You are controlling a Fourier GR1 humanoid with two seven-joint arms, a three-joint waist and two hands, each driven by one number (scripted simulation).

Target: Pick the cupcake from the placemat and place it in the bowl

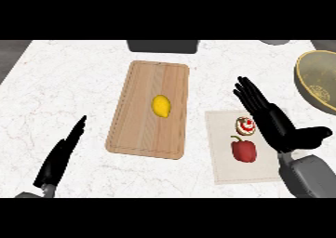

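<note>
cupcake (245, 125), round, frosted, on placemat (222, 148)

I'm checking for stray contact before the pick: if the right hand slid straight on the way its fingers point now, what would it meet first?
The right hand points up and slightly left, beside the cupcake. That line runs over bare counter; it looks free to the top edge, passing left of the bowl, though height is unclear.

A single view looks steeply down from the robot's head onto the table (60, 83), close enough that only forearms and hands enter from the lower edge. The wooden cutting board (150, 109) sits near the middle, the placemat (225, 172) lower right. The bowl (321, 79) is cut off by the right edge.
</note>
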